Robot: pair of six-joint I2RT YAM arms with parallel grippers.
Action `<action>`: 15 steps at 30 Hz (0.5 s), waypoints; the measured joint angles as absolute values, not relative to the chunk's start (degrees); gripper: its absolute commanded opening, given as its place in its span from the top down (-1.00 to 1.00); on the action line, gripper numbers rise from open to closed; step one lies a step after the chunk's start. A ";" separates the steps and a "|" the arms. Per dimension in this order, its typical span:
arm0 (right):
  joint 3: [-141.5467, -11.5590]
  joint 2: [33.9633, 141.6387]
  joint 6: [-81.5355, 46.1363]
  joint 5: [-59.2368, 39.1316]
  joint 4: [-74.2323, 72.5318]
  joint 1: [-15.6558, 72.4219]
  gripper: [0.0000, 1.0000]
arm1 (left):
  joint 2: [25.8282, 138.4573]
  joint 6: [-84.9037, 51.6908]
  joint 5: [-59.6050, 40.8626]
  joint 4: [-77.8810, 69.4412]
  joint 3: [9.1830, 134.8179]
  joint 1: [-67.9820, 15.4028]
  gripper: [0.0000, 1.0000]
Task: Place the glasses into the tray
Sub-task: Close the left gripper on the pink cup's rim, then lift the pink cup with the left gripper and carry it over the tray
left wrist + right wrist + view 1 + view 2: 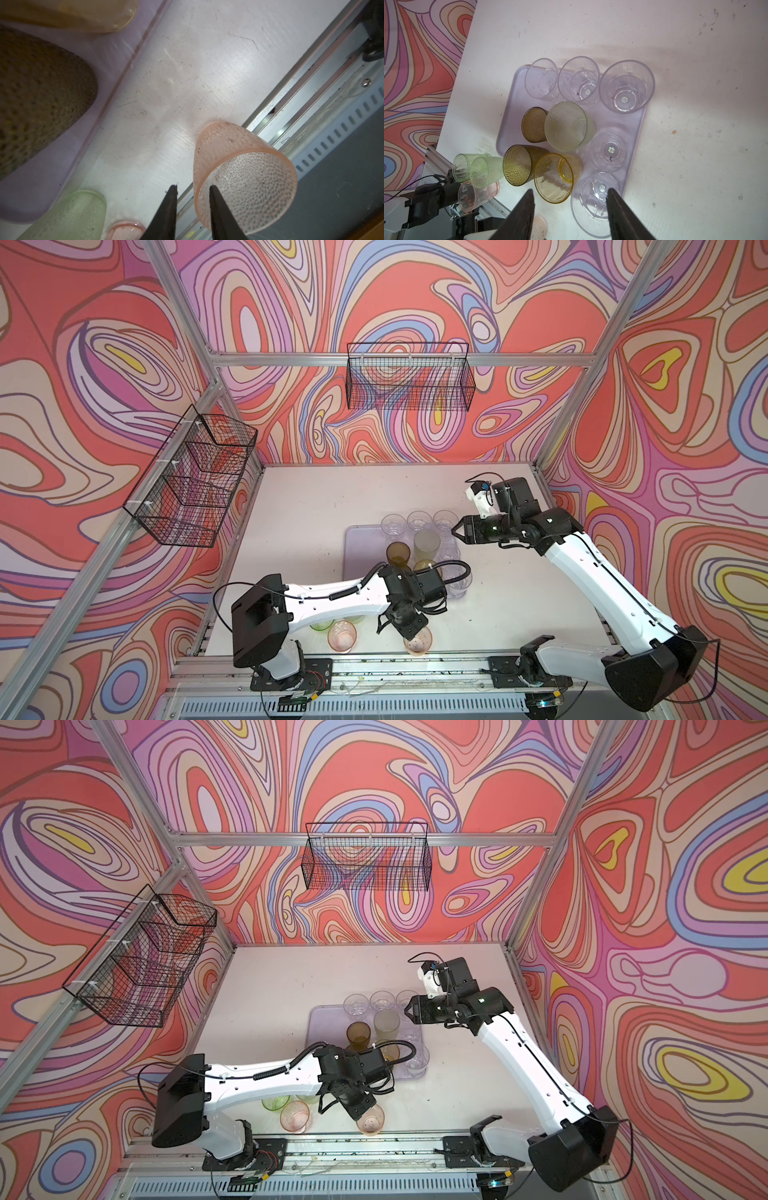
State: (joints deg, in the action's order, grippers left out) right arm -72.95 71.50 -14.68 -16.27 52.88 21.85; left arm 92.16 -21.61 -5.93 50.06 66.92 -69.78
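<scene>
Beside tray [62, 162], left pincer [193, 187] open astride rim of pink tumbler [239, 166], right pincer [570, 190] open

Stereo pair high, down-facing; wrists close (tray [360, 556] shared).

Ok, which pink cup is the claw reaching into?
The right-hand pink cup: the left gripper has one finger inside its rim. The other pink cup stands apart, untouched.
</scene>
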 measured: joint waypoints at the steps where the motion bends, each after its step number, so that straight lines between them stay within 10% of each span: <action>1: -72.95 71.50 -14.68 -16.27 52.95 21.82 -0.14 | 92.51 -21.63 -5.93 50.06 67.00 -69.78 0.45; 15: -72.95 71.46 -14.68 -16.27 53.23 21.82 -0.15 | 94.08 -21.61 -5.93 49.91 67.18 -69.82 0.73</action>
